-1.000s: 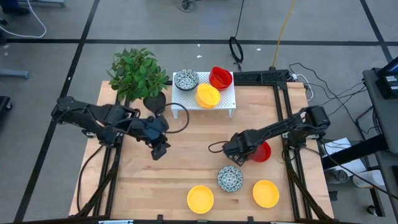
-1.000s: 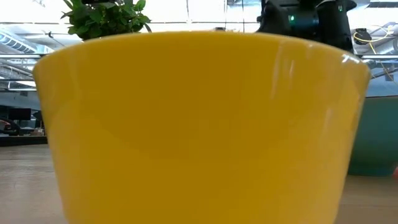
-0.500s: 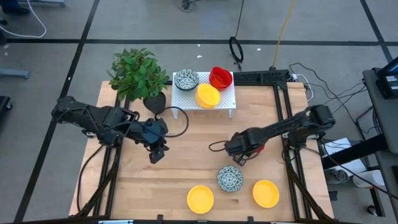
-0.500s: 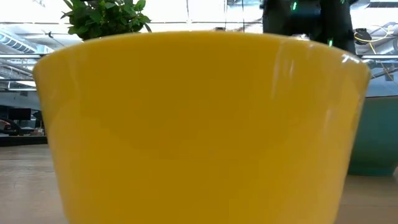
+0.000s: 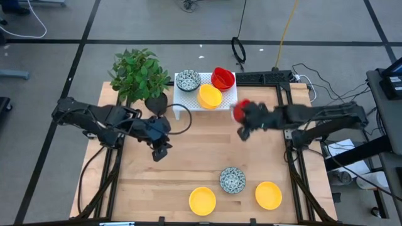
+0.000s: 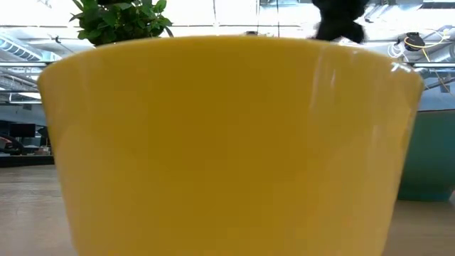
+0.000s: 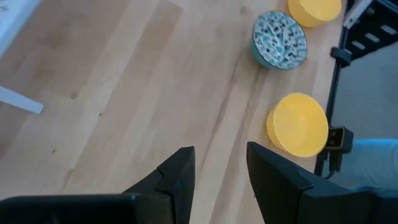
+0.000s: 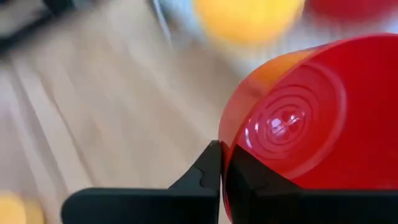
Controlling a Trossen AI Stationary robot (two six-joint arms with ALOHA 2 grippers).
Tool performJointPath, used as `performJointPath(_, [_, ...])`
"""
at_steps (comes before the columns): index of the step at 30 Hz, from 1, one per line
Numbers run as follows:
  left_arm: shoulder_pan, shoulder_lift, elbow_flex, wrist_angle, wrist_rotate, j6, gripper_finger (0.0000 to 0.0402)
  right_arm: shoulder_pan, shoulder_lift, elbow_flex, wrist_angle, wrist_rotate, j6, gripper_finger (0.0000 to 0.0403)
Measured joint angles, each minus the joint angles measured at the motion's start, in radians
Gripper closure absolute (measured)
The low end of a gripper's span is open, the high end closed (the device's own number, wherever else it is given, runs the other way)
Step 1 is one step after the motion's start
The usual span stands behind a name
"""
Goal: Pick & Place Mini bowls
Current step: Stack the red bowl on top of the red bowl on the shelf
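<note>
Right end effector (image 8: 221,171) clamped on red bowl (image 8: 305,118) rim, seemingly near rack (image 5: 229,100).

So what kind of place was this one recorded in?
Most likely a robotics lab or workshop rather than a home. A wooden table on a dark metal frame stands on a grey floor marked with dark tape lines, cables trail beside it, and the low view shows a large open hall behind.

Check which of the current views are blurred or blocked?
High view: the right gripper and its glossy red mini bowl are motion-smeared. Right wrist view: the wooden table streaks, the bowl stays sharp. Low view: a yellow mini bowl fills the frame. Left wrist view: clear.
</note>
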Motion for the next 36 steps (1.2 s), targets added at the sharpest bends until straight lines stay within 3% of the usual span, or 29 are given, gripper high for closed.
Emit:
performJointPath(8, [0.088, 0.000, 0.000, 0.004, -0.001, -0.011, 0.0254, -0.298, 0.032, 0.120, 0.363, -0.031, -0.405, 0.0402])
performJointPath(15, [0.157, 0.000, 0.000, 0.004, -0.002, -0.021, 0.0254, -0.498, 0.186, 0.163, 0.541, -0.230, -0.434, 0.0403])
performJointPath(24, [0.198, 0.000, 0.000, 0.004, 0.000, -0.022, 0.0254, -0.562, 0.347, 0.163, 0.655, -0.328, -0.434, 0.0403])
performJointPath(36, [0.199, 0.000, 0.000, 0.003, 0.000, -0.013, 0.0254, -0.604, 0.336, 0.163, 0.567, -0.326, -0.460, 0.0403])
